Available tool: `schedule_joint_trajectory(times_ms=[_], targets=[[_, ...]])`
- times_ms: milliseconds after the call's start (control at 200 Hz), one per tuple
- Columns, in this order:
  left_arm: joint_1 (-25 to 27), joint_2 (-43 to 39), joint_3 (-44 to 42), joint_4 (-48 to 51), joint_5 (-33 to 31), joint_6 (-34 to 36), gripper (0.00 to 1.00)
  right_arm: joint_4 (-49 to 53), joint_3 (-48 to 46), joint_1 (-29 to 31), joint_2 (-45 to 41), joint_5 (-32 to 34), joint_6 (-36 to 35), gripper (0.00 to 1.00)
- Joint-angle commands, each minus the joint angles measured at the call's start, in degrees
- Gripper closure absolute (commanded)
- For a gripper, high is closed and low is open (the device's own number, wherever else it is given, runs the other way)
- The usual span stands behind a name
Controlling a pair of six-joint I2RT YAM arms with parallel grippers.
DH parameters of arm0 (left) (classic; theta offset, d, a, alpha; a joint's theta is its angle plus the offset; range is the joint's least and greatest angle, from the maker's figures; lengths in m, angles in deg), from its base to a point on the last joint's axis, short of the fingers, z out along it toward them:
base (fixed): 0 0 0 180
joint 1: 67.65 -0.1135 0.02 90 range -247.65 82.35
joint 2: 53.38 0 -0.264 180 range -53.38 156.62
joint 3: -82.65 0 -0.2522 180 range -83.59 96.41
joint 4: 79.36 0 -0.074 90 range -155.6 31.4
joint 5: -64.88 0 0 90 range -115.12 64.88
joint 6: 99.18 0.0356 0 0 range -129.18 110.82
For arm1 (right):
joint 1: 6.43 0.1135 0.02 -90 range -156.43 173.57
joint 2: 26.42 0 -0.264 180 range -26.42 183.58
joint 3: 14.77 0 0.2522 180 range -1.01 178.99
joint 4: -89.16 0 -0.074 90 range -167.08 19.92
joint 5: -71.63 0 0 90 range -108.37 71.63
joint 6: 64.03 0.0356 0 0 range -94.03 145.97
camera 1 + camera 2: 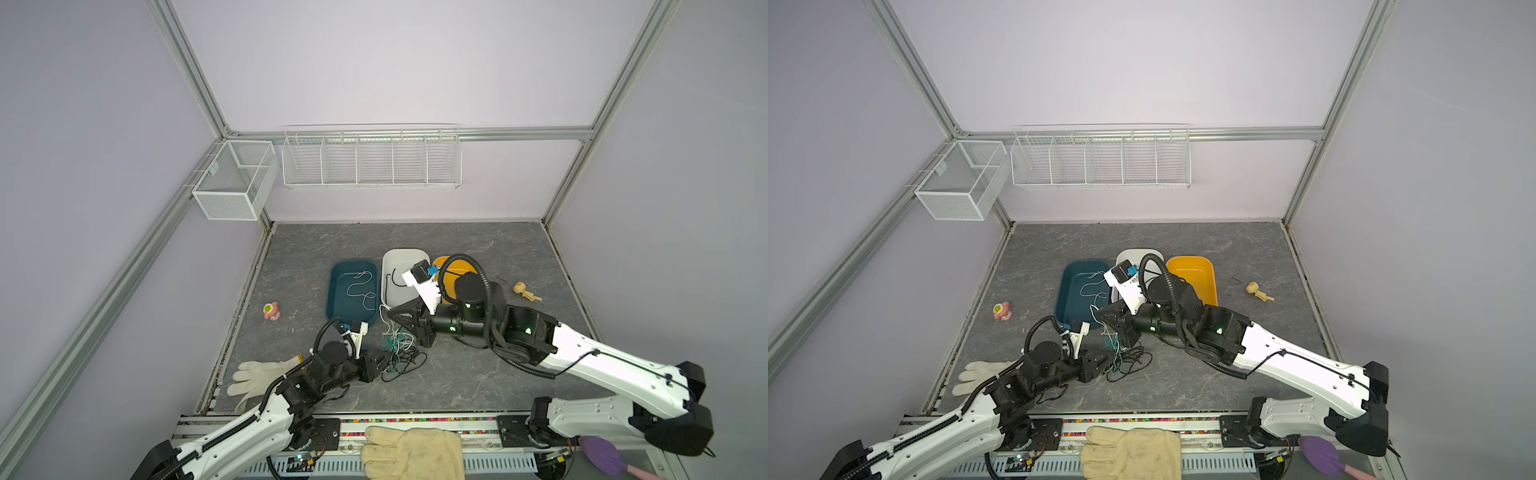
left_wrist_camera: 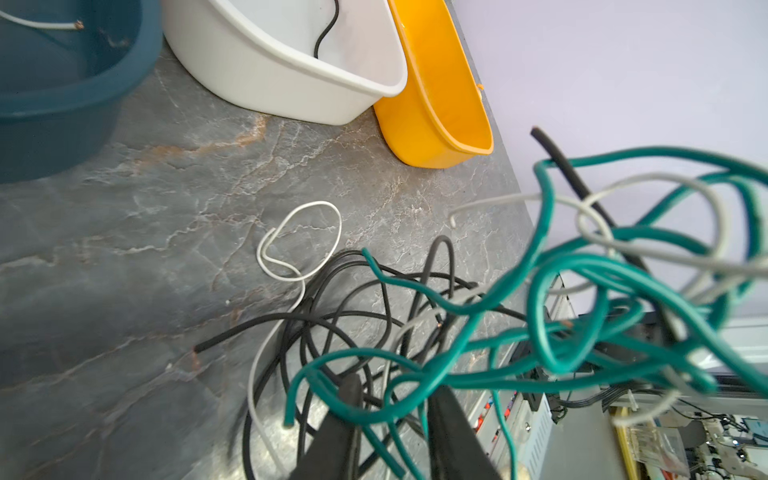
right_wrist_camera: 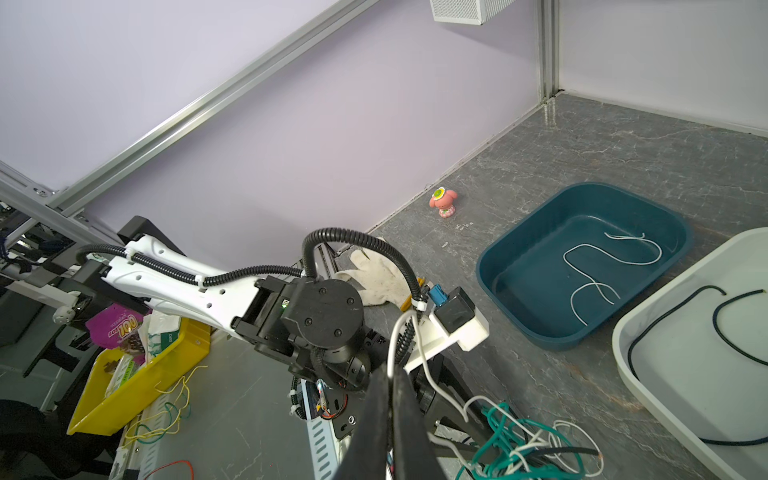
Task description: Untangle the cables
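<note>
Cables point(image 1: 399, 353): black, white and teal tangle on the table point(image 1: 478, 386), at 6 o'clock from the white bin point(image 1: 387, 266). Left gripper point(image 2: 395, 388) was at the tangle's 9 o'clock, fingers point(image 2: 347, 411) apart, a teal cable point(image 2: 390, 414) crossing the gap. Right gripper point(image 3: 388, 376) was at its 12 o'clock, fingers pressed together, pinching a white cable point(image 3: 424, 361) lifted above the pile.
</note>
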Motion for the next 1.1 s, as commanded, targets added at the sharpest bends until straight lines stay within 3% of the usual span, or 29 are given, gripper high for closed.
schedule_joint_trajectory(times_ms=[0, 220, 370, 835, 1099], targets=[[0.34, -0.76, -1.66, -2.12, -1.19, -0.79, 0.77, -2.77, -0.59, 0.46, -2.12, -0.79, 0.96, 0.93], [0.33, -1.83, -2.82, -2.29, -1.77, -1.24, 0.87, -2.51, -0.04, 0.63, -3.16, -0.7, 1.01, 0.93], [0.33, -2.83, -3.53, -1.35, -2.59, -1.35, 1.0, -1.51, 0.68, 0.56, -4.13, -0.12, 0.66, 0.93], [0.26, -6.92, -5.88, 7.3, -6.86, -1.51, 1.0, 3.62, 2.74, 0.63, -9.13, 8.25, -2.42, 0.93], [0.32, -3.43, -4.93, 8.35, -9.24, -1.7, 1.0, 7.54, 5.51, 0.55, -10.98, 12.68, -3.45, 0.93]])
